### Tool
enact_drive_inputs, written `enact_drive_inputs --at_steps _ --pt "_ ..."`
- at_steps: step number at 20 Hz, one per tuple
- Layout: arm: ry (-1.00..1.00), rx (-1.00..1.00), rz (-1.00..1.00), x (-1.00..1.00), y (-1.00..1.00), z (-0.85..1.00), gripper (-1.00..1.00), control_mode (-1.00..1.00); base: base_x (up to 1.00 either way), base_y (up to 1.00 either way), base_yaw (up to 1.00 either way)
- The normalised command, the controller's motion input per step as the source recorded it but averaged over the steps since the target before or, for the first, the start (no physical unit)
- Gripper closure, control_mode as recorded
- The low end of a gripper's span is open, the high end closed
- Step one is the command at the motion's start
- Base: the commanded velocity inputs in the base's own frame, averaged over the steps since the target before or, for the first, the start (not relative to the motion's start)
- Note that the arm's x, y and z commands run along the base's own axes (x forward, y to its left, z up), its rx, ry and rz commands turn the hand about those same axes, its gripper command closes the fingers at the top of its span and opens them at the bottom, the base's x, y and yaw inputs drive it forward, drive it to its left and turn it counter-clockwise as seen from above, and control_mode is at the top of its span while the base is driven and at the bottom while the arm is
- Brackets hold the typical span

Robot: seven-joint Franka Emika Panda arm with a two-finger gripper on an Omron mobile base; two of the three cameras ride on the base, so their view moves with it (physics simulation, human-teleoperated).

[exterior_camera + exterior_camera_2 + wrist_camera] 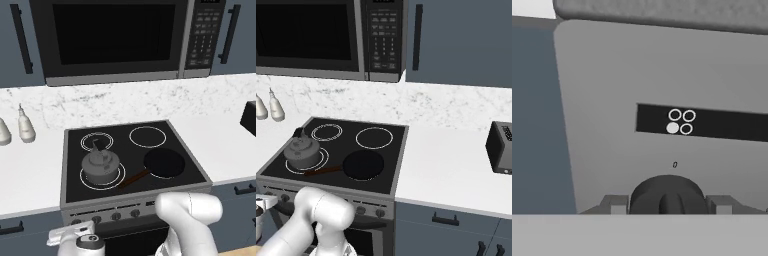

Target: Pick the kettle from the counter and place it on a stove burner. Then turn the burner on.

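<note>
We count one kettle [101, 165], and it stands on the front left burner [84, 181] of the stove [187, 156], no longer on the counter [30, 170]. In the right base view the kettle [302, 151] sits on the same ring, with its spout turned toward the back.

The stove has four burners. Two of them at the back are free, one carries the kettle, and one at the front right carries the single black frying pan [164, 163], whose brown handle points toward the kettle. The pan is just beside the kettle; we cannot tell whether the handle touches it.

On the front panel of the stove we count four round knobs [116, 216] in the left base view. In the hand view one dark knob [667, 195] is between the two finger tips [618, 206] of the gripper [668, 207]. The fingers stand on both sides of the knob, close to it, so they appear to pinch it, though contact is hard to see. Above this knob there is one black label [722, 124] with four small circles, and the lower left circle is filled white.

On the counter to the left we see two pale bottles [25, 127]. To the right there is one dark toaster [501, 147]. Above the stove hangs one microwave [115, 35].
</note>
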Motion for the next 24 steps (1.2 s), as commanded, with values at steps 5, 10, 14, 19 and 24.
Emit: enact_drive_inputs --at_steps 5,10,14,19,24 --pt "0.0 -0.35 0.19 0.06 0.15 0.0 1.0 -1.0 0.0 0.0 0.0" --pt "0.0 -0.37 0.19 0.07 0.17 0.0 1.0 -1.0 0.0 0.0 0.0" --pt "0.0 -0.39 0.2 0.13 0.2 0.02 1.0 -1.0 0.0 0.0 0.0" --pt "0.0 -0.41 0.21 0.15 0.21 0.05 1.0 -1.0 0.0 0.0 0.0" --pt "0.0 -0.42 0.21 0.16 0.22 0.06 1.0 -1.0 0.0 0.0 0.0"
